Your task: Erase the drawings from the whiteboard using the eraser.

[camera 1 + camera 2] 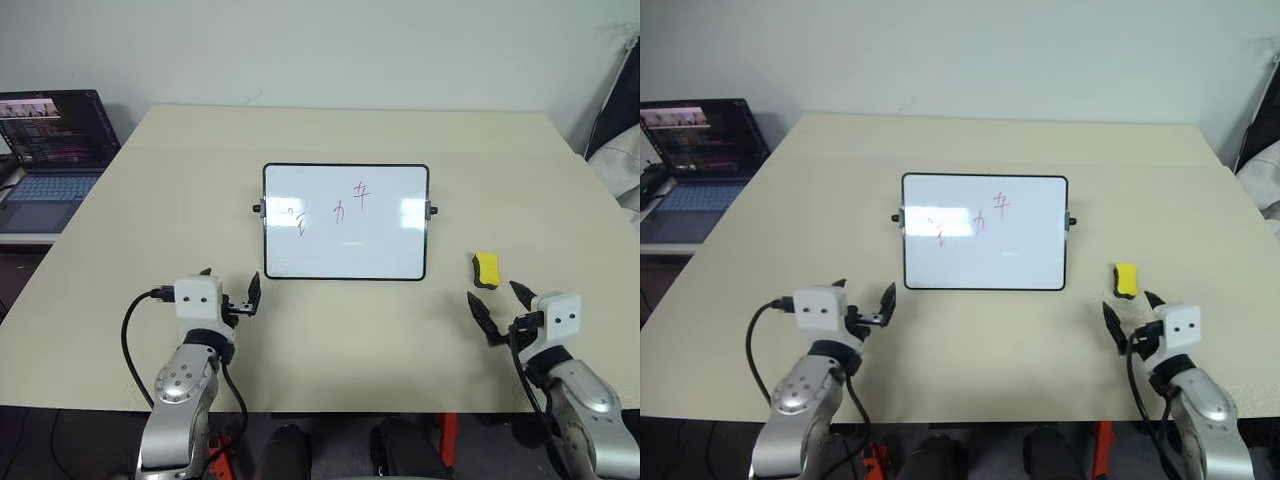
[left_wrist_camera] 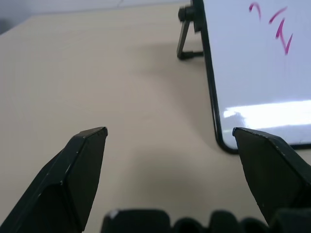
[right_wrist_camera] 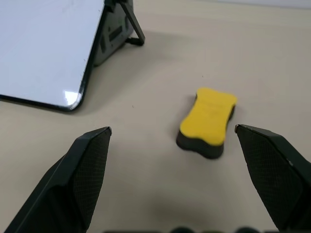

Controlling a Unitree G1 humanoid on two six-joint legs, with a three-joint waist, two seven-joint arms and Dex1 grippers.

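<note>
Right gripper (image 1: 501, 307) fingers wide, empty, just near of eraser (image 1: 486, 269); left gripper (image 1: 230, 289) fingers wide, empty. Risk: off-centre closing skids eraser across worktop (image 1: 140, 220); hard wiping tips propped whiteboard (image 1: 345, 222), drawings (image 1: 335, 208) left smeared.

A: The whiteboard (image 1: 345, 245) looks glossy, catching bright glare inside a thin black plastic-looking frame.

B: The table (image 1: 330, 135) is matt, smooth beige. The eraser (image 3: 206, 119) has a matt yellow top, seemingly soft.
</note>
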